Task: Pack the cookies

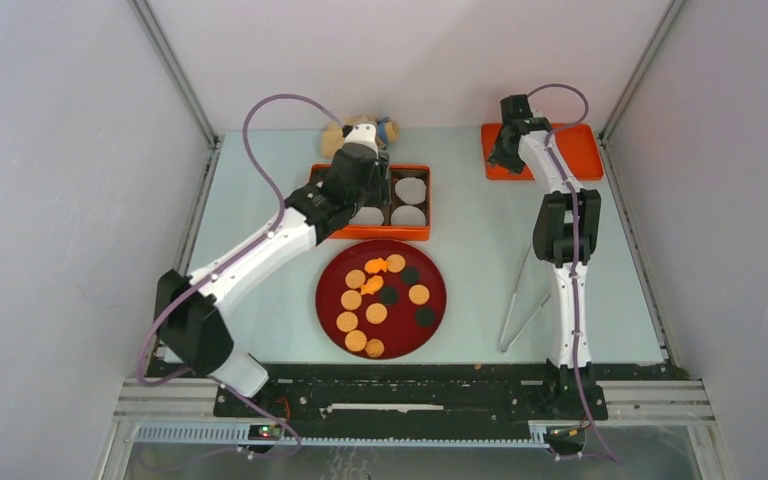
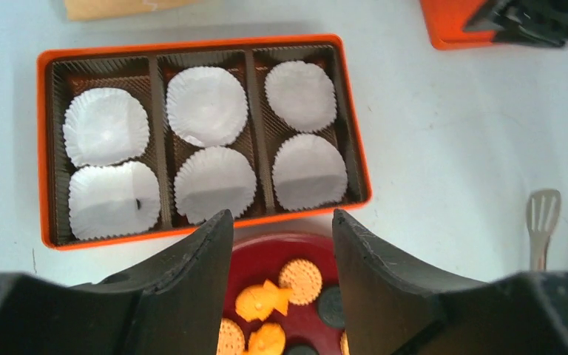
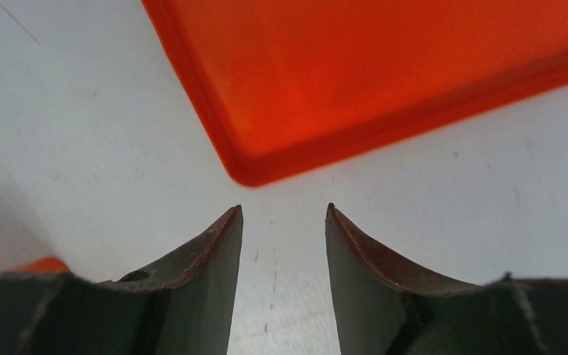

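The cookies lie on a dark red plate (image 1: 332,275): orange-tan discs (image 1: 376,313), black discs (image 1: 425,316) and bright orange pieces (image 1: 375,266). In the left wrist view a tan disc (image 2: 301,279), an orange piece (image 2: 262,299) and a black disc (image 2: 330,307) show between my fingers. An orange box (image 1: 416,232) (image 2: 205,42) behind the plate holds six empty white liners (image 2: 205,103). My left gripper (image 1: 345,190) (image 2: 281,214) is open and empty, high over the box's near edge. My right gripper (image 1: 503,155) (image 3: 284,207) is open and empty, at the corner of an orange lid (image 1: 575,148) (image 3: 384,74).
Metal tongs (image 1: 525,310) (image 2: 543,218) lie on the table right of the plate, by the right arm. A tan object (image 1: 340,130) (image 2: 111,7) sits behind the box at the back edge. Walls close in the table on the left, right and back.
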